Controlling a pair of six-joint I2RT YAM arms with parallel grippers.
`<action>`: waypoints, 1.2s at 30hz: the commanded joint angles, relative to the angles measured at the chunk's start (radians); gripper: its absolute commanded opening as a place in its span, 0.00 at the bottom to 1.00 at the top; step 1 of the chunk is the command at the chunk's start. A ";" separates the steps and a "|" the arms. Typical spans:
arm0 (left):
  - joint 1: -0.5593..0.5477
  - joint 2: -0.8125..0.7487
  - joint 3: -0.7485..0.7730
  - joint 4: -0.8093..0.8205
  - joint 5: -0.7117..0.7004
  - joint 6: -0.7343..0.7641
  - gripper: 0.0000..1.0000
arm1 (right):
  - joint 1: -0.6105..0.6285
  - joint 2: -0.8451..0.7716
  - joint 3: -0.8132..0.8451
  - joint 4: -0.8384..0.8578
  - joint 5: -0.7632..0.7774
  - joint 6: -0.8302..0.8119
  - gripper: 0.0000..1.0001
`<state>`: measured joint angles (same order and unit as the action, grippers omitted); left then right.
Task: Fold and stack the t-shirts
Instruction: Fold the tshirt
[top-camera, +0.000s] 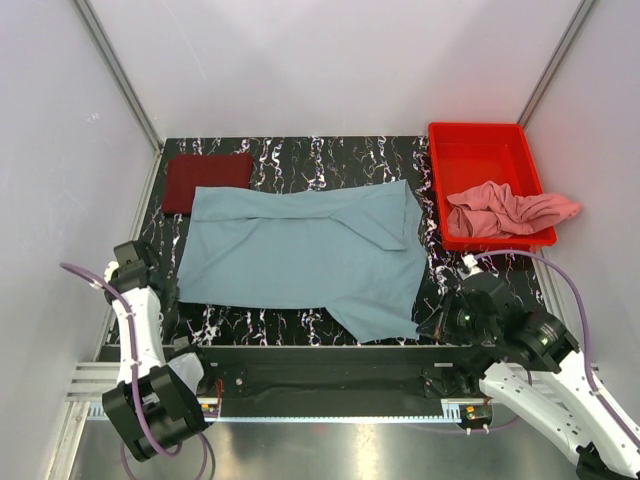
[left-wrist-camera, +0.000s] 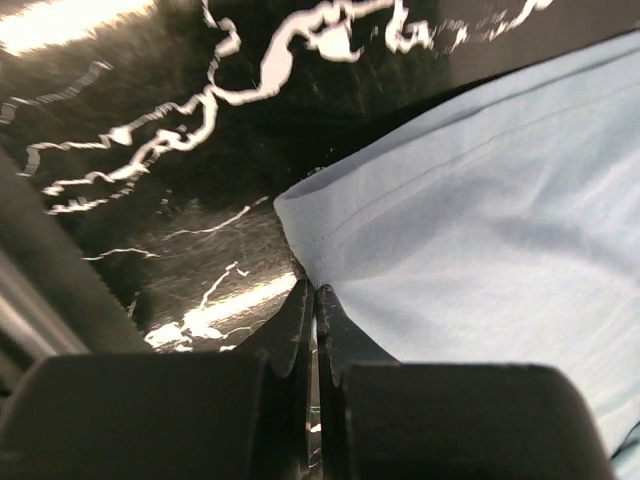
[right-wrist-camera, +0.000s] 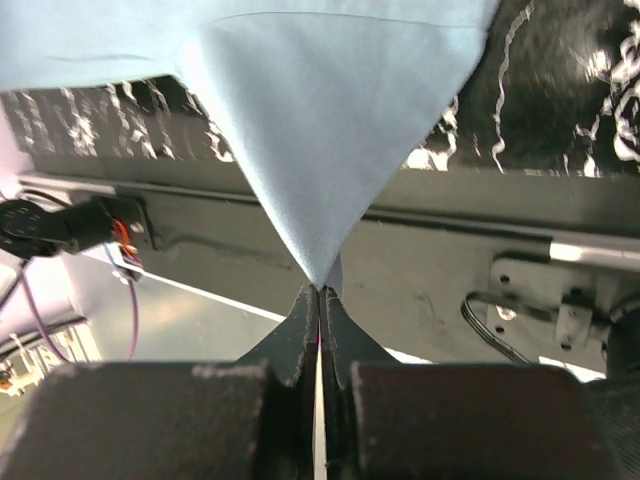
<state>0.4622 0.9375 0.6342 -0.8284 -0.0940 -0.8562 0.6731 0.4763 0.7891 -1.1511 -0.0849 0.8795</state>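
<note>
Across the table the blue shirt is spread nearly flat, ready for folding. The pink shirt is draped unfolded over the tray rim. The maroon shirt is laid folded far left, likely as stack base. The blue shirt's near-right corner is pinched by the right gripper and drawn taut. Its near-left hem is clamped by the left gripper, presumably for a joint lift.

- Spread shirt lies on the middle of the table.
- Folded shirt lies at 10 o'clock, touching the spread shirt's far-left corner.
- Tray stands at 2 o'clock.
- Crumpled shirt lies in the tray, spilling over its 3 o'clock rim.
</note>
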 joint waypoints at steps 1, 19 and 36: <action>-0.002 -0.009 0.109 -0.038 -0.110 0.016 0.00 | -0.004 0.036 -0.008 -0.047 -0.033 0.007 0.00; -0.241 0.584 0.551 0.025 -0.099 0.103 0.00 | -0.497 0.963 0.593 0.172 -0.320 -0.497 0.00; -0.269 0.925 0.883 -0.012 -0.119 0.086 0.00 | -0.595 1.430 1.036 0.214 -0.472 -0.496 0.00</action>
<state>0.1936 1.8202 1.4624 -0.8406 -0.1730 -0.7597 0.0742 1.8580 1.7439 -0.9707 -0.4988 0.3786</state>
